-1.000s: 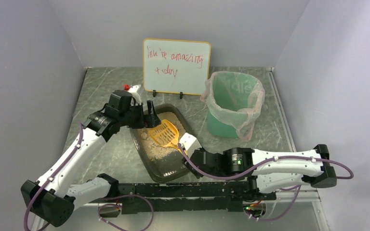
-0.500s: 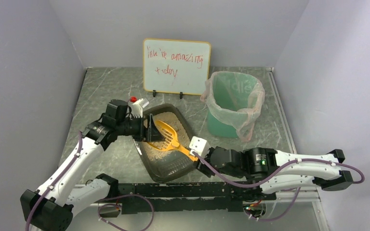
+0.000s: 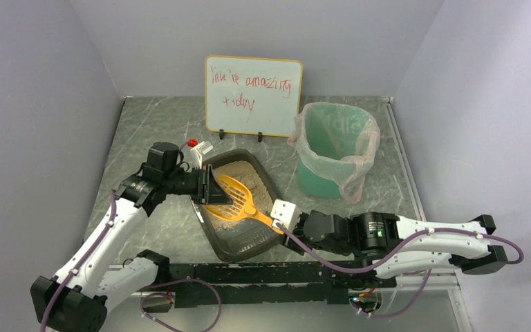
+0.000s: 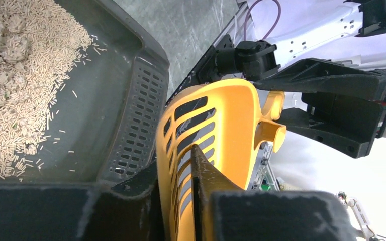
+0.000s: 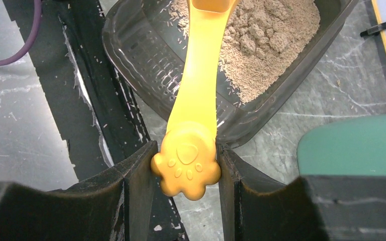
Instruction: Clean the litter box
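Note:
The litter box (image 3: 245, 243) is a dark translucent tray with tan litter (image 3: 235, 173) heaped at its far end and a slotted grate at the near end. A yellow slotted scoop (image 3: 231, 197) hangs tilted over it. My left gripper (image 3: 207, 187) is shut on the scoop's slotted head, and in the left wrist view its fingers (image 4: 201, 170) pinch the yellow blade (image 4: 221, 115) above the grate (image 4: 130, 110). My right gripper (image 3: 280, 218) is shut on the scoop's paw-shaped handle end (image 5: 187, 168), just past the litter box's near rim (image 5: 140, 55).
A tall green bin (image 3: 332, 149) with a clear liner stands right of the litter box and shows as a green edge (image 5: 357, 145) in the right wrist view. A whiteboard (image 3: 252, 95) leans at the back wall. Grey walls close in both sides.
My left gripper has moved over the litter box and shut on the scoop's head. My right arm has moved only a little, and the scoop is still over the litter box.

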Motion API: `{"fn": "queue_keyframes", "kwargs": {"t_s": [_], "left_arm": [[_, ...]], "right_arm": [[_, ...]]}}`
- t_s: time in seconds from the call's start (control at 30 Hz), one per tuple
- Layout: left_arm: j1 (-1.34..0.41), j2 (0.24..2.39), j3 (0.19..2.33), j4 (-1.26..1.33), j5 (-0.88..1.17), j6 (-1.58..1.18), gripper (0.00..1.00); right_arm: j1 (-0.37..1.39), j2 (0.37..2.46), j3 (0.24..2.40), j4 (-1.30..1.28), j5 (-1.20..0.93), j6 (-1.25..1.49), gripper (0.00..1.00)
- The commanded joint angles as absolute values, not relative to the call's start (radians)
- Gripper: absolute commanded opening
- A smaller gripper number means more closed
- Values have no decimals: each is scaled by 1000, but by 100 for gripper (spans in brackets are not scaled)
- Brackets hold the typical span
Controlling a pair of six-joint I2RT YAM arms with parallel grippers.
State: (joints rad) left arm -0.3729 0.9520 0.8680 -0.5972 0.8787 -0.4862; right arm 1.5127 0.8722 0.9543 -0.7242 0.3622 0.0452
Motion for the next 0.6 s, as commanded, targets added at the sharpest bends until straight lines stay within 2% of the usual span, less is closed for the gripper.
{"fn": "queue_keyframes", "kwargs": {"t_s": [0.0, 0.07, 0.23, 0.27, 0.3, 0.37, 0.47, 0.57], "left_arm": [[-364, 913, 894, -607, 935, -460, 15], [-358, 911, 893, -606, 938, -464, 6], [-341, 899, 886, -557, 947, -507, 5], [-336, 895, 883, -544, 948, -515, 5], [-328, 893, 881, -534, 949, -522, 5], [-304, 889, 880, -511, 953, -532, 5], [-279, 891, 888, -493, 953, -536, 5], [-255, 892, 902, -490, 945, -529, 5]], "right_arm": [[1516, 853, 985, -682, 377, 20, 0], [1517, 853, 988, -688, 377, 17, 0], [1517, 849, 980, -666, 401, 41, 0], [1516, 846, 976, -654, 413, 55, 3], [1516, 841, 970, -643, 425, 74, 17], [1517, 820, 948, -609, 461, 114, 29], [1517, 772, 891, -539, 540, 186, 62], [1515, 723, 856, -503, 619, 261, 78]]}}
